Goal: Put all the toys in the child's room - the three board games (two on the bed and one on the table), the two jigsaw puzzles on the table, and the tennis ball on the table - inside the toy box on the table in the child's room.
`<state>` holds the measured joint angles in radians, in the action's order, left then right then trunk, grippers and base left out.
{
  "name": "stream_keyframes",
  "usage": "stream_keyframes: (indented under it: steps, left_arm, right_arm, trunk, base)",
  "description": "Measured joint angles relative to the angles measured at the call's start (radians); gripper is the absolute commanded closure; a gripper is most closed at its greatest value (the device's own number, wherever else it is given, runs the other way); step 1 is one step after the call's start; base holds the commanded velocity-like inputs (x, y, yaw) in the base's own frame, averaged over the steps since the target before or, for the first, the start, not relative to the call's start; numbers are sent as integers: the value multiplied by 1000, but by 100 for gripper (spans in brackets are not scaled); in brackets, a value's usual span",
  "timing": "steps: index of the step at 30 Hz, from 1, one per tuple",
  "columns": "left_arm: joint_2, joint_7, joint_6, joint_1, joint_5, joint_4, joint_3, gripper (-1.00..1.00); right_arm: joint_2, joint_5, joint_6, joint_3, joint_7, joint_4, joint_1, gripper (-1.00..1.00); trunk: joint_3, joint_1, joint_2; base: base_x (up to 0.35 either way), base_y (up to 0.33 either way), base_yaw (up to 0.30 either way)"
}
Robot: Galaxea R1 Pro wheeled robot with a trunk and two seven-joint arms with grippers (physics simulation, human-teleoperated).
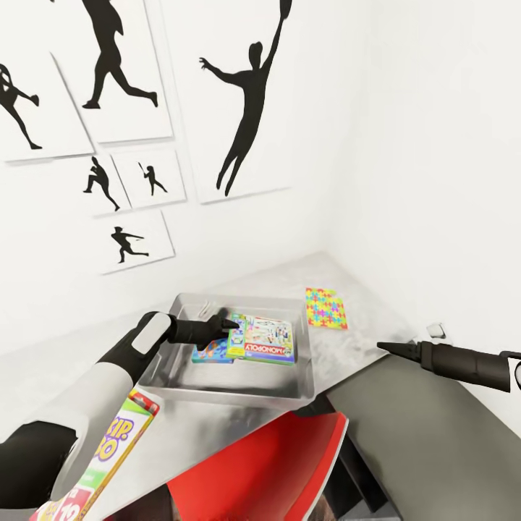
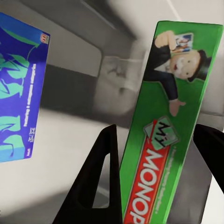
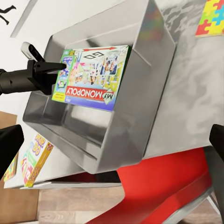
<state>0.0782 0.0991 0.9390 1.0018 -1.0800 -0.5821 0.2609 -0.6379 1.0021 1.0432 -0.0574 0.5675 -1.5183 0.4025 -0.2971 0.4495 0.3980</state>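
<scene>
The grey toy box [image 1: 239,394] sits on the pale table [image 1: 362,340]. Inside it a Monopoly board game [image 1: 264,340] lies tilted on top of a blue board game [image 1: 208,354]. My left gripper [image 1: 226,323] reaches into the box, and the Monopoly's edge [image 2: 158,140] stands between its spread fingers [image 2: 100,177] with a small gap on each side. A colourful jigsaw puzzle [image 1: 325,307] lies on the table beyond the box. The Skip-Bo game [image 1: 108,449] lies near the table's left end. Off to the right of the box, my right gripper [image 1: 383,348] hovers open and empty, its fingers [image 3: 9,144] wide apart.
A red chair [image 1: 268,463] stands under the table's front edge, beside a lower dark grey desk [image 1: 420,427]. White walls close the corner behind and to the right, with silhouette posters [image 1: 246,101] on the back wall. The jigsaw puzzle lies on the tabletop between the box and the right wall.
</scene>
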Motion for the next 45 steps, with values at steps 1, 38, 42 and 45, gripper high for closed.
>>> stream_keyframes:
  steps: [1, 38, 42, 45]
  left_arm:
    - [0, 0, 0, 0, 0, 0, 0, 100]
    - [-11, 1, 1, 20, 1, 29, 2, 100]
    - [-9, 2, 1, 20, 1, 30, 2, 100]
    - [-8, 2, 1, 20, 1, 30, 3, 100]
  right_arm:
    - [0, 0, 0, 0, 0, 0, 0, -100]
    - [0, 0, 0, -3, 0, -6, -4, -100]
    - [0, 0, 0, -4, 0, -6, -4, -100]
    - [0, 0, 0, -4, 0, -6, -4, -100]
  trunk:
    - [-1, 0, 0]
    - [-22, 0, 0]
    - [-28, 0, 0]
    - [-33, 0, 0]
  base:
    - [0, 0, 0]
    - [0, 0, 0]
    - [0, 0, 0]
    - [0, 0, 0]
